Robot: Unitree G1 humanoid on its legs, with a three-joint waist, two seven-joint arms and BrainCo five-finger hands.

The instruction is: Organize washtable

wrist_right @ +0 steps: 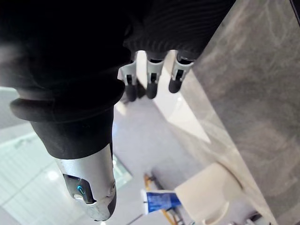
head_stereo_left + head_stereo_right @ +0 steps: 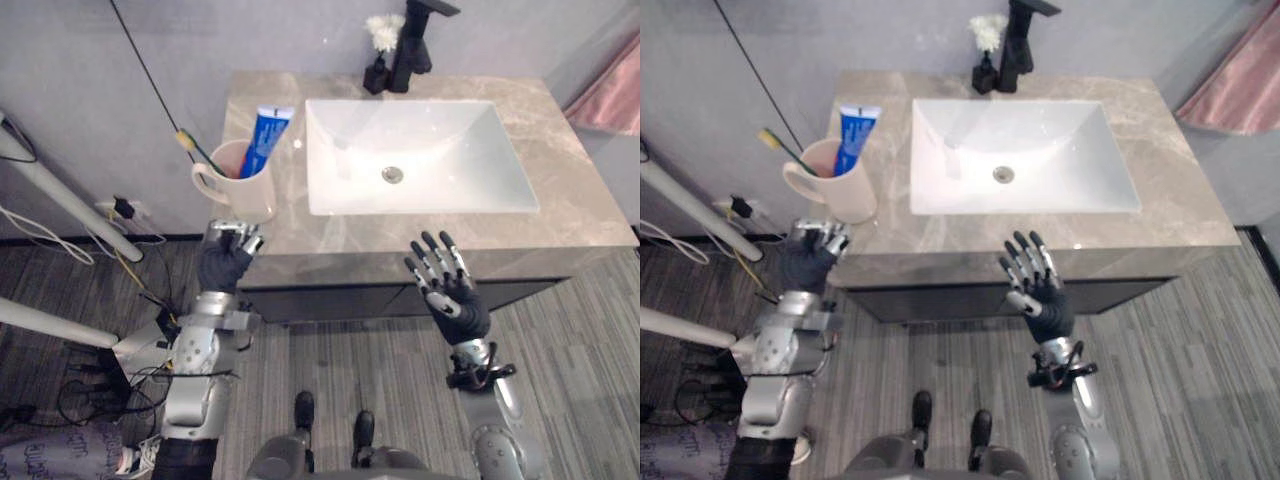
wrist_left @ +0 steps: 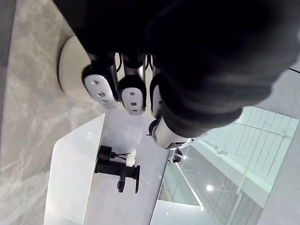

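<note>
A cream mug (image 2: 240, 180) stands at the front left corner of the marble washtable (image 2: 580, 190). It holds a blue toothpaste tube (image 2: 266, 135) and a toothbrush (image 2: 195, 148) that leans out to the left. My left hand (image 2: 228, 255) hovers just below the mug at the table's front edge, with its fingers (image 3: 101, 86) curled and nothing in them. In front of the table, below the white sink (image 2: 415, 155), my right hand (image 2: 450, 290) is open with its fingers (image 1: 150, 77) straight and spread.
A black faucet (image 2: 412, 40) and a small black bottle with a white flower (image 2: 380, 50) stand behind the sink. A pink towel (image 2: 610, 95) hangs at the far right. White poles (image 2: 60, 195) and a wall socket (image 2: 122, 208) are on the left.
</note>
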